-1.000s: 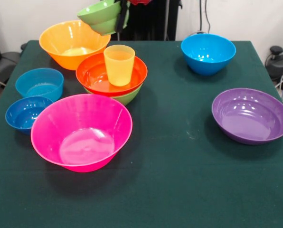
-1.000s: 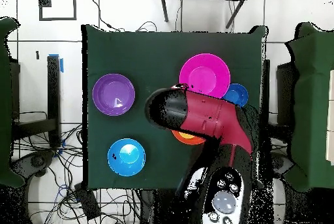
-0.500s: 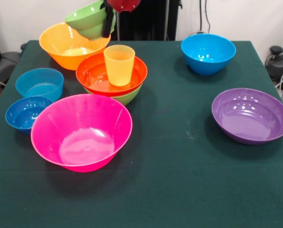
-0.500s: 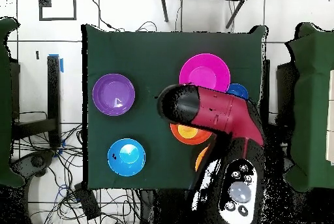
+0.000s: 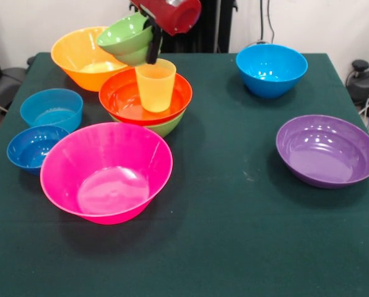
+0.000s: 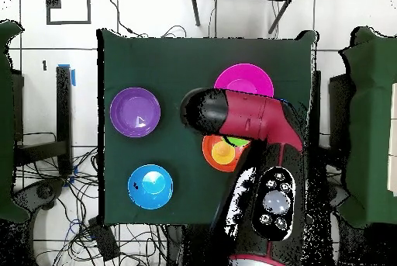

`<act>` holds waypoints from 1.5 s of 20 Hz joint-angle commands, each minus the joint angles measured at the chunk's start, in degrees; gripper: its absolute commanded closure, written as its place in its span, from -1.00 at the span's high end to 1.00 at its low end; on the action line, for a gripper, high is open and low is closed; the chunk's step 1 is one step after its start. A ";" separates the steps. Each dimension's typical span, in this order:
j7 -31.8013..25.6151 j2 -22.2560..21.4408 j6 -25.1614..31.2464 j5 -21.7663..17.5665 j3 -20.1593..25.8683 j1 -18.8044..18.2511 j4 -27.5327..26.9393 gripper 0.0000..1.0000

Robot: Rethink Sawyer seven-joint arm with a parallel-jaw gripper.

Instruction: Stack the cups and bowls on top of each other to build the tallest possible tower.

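Seen from the front, going left to right: well below and left of the pincer (image 5: 152, 44), two blue bowls sit on the green tabletop (image 5: 234, 235), the lighter one (image 5: 51, 108) behind the darker one (image 5: 33, 147), their rims just beside each other. The orange bowl (image 5: 85, 57) stands level with the pincer and to its left, at the tabletop's far edge. The large pink bowl (image 5: 107, 172) lies well below the pincer, nearest the camera.

The pincer is closed on the rim of a small green bowl (image 5: 127, 38), its dark fingers (image 5: 153, 46) clamped over the right edge. That bowl hangs tilted in the air, its opening facing up and left, partly in front of the orange bowl.

Just beneath the pincer stands the tower (image 5: 148, 99): a green base bowl (image 5: 166, 127), a red-orange bowl (image 5: 125, 96) nested in it, and the yellow cup (image 5: 155, 83) upright inside. The held bowl sits just above and left of the cup's rim; whether they touch cannot be told.

Well right of the pincer are a blue bowl (image 5: 271, 69) and, lower, a purple bowl (image 5: 327, 150).
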 commanded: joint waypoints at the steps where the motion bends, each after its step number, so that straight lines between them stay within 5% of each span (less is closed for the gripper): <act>1: -12.05 5.64 10.31 -4.50 8.73 0.13 -6.50 -1.00; 7: -9.41 8.91 14.85 -7.52 5.99 3.30 -12.06 -1.00; 21: -7.11 9.67 10.85 -12.45 3.38 6.13 -11.49 -1.00; 30: 2.63 9.67 9.74 -14.76 -3.26 12.90 -9.55 -1.00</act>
